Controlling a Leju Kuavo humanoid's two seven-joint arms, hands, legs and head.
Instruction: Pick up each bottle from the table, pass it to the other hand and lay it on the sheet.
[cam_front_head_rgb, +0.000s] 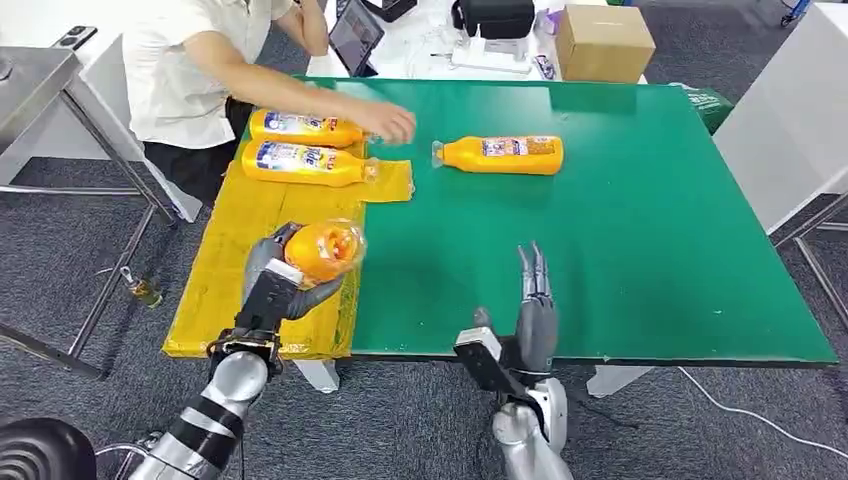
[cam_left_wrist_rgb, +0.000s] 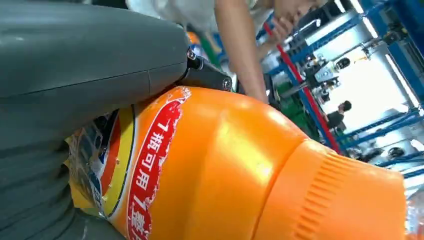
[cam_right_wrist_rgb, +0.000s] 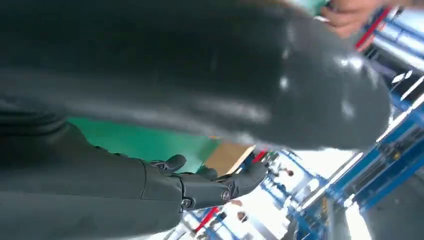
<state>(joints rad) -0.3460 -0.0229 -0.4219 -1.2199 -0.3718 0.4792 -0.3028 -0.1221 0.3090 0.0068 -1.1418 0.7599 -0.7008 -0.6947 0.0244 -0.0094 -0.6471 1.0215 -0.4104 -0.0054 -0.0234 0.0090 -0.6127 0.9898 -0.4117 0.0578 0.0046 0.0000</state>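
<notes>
— Orange plastic bottle (cam_front_head_rgb: 325, 250), its capped end turned toward the head camera, sits in the robot's left hand (cam_front_head_rgb: 285, 275), whose fingers wrap its body. It hangs above the near end of the yellow sheet (cam_front_head_rgb: 240, 255), by the sheet's edge against the green table top (cam_front_head_rgb: 620, 240).

— And the left wrist view?

— It shows the same bottle close up, red label and ribbed orange cap, pressed against the grey thumb.

— What lies on the sheet?

— Two more orange bottles lie on their sides at its far end, the nearer (cam_front_head_rgb: 305, 162) just beside the farther (cam_front_head_rgb: 300, 127). A person's hand (cam_front_head_rgb: 390, 122) rests at the farther one's neck.

— Any others?

— A fourth orange bottle (cam_front_head_rgb: 505, 154) lies on the green top, apart from the sheet.

— The right hand?

— The robot's right hand (cam_front_head_rgb: 535, 300) stands over the table's near edge, fingers straight, holding nothing.

— Containers?

— A closed brown cardboard box (cam_front_head_rgb: 603, 40) stands beyond the table; its contents cannot be seen.
</notes>
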